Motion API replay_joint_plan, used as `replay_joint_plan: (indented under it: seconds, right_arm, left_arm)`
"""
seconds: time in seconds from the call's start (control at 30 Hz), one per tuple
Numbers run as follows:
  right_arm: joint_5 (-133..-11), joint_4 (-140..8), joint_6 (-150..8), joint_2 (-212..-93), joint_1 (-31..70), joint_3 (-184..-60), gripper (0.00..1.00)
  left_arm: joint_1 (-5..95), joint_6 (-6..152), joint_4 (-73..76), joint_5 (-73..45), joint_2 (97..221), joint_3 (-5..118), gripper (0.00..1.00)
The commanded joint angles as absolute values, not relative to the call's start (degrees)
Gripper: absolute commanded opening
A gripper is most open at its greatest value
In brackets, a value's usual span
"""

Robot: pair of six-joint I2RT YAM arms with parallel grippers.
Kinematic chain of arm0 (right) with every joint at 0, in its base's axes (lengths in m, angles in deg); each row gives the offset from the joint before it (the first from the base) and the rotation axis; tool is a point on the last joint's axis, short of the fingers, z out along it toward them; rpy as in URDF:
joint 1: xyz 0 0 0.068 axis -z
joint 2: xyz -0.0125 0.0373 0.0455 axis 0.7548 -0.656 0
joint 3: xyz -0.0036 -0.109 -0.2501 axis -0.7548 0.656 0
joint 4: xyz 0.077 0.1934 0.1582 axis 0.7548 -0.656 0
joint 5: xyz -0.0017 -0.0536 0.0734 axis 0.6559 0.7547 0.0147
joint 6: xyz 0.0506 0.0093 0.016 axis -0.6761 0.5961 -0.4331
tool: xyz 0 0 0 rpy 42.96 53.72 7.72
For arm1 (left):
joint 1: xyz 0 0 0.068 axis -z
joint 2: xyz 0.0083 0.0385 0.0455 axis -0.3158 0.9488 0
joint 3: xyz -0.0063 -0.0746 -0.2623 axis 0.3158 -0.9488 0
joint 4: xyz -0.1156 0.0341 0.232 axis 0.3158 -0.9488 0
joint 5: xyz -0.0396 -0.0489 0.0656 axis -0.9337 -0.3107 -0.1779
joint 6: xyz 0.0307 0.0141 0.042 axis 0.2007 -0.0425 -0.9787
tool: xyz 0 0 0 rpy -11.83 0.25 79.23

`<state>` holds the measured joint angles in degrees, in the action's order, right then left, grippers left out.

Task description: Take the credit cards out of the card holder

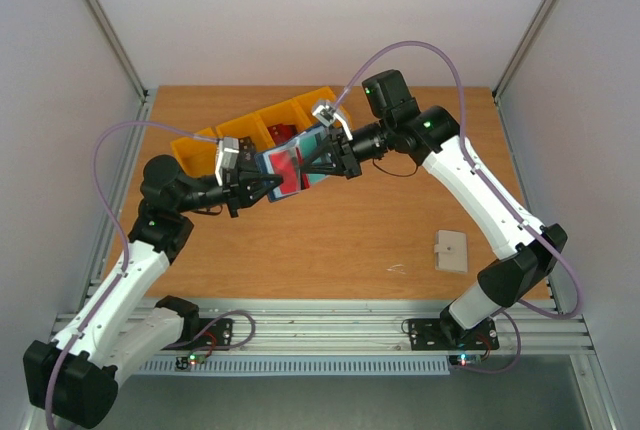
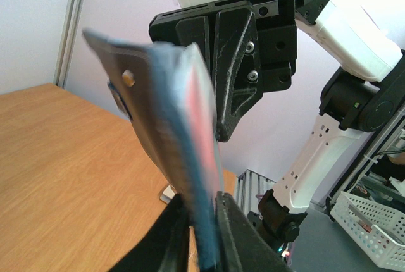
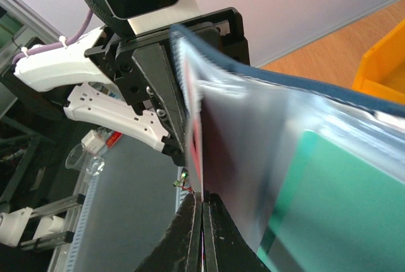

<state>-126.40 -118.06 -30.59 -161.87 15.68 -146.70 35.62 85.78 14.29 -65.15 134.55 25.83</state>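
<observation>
The left gripper (image 2: 202,221) clamps the dark navy folding card holder (image 2: 168,114) in the air, so the right gripper (image 3: 202,212), closed on a thin red plastic card (image 3: 196,158), can probably pull against it.

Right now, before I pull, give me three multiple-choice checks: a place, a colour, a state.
1. Where is the card holder?
A. Lying flat, untouched.
B. Held up between the left gripper and the right gripper.
C. Gripped by the right arm alone.

2. What colours are the credit cards showing in it?
A. Red and teal.
B. Yellow and green.
C. Black and white.

3. How do the left gripper's jaws stand?
A. Wide open.
B. Shut on the holder's edge.
C. Out of view.

Key:
1 B, the top view shows both grippers meeting on it.
2 A, red and teal faces show in its pockets.
3 B, the left wrist view shows them pinching its lower edge.
</observation>
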Motion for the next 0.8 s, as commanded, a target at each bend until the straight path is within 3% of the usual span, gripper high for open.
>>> replay_joint_plan:
  seconds: [0.0, 0.13, 0.23, 0.4, 0.57, 0.77]
  right_arm:
    - [-125.39, -121.84, -28.98, -159.51, 17.67, -148.7, 0.01]
    - [-126.87, -121.31, -30.08, -160.13, 17.67, -149.86, 0.01]
    - [-126.61, -120.34, -30.74, -159.83, 17.63, -150.21, 0.01]
    - [-124.43, -122.8, -29.13, -159.34, 18.26, -150.46, 0.01]
    - [-117.32, -124.21, -32.47, -160.09, 23.03, -151.44, 0.01]
    - [-97.18, -128.19, -40.5, -169.19, 22.6, -164.4, 0.01]
  left_arm:
    - [35.37, 85.55, 16.89, -64.4, 133.59, 26.46, 0.15]
    - [35.42, 85.33, 16.74, -64.29, 133.57, 26.38, 0.12]
    - [35.46, 85.21, 16.57, -64.2, 133.38, 26.37, 0.01]
    - [35.41, 84.74, 12.9, -58.63, 132.88, 26.27, 0.0]
    - [35.18, 82.72, 1.84, -39.55, 131.16, 25.72, 0.0]
    - [34.24, 78.1, -8.7, -15.16, 129.32, 24.71, 0.0]
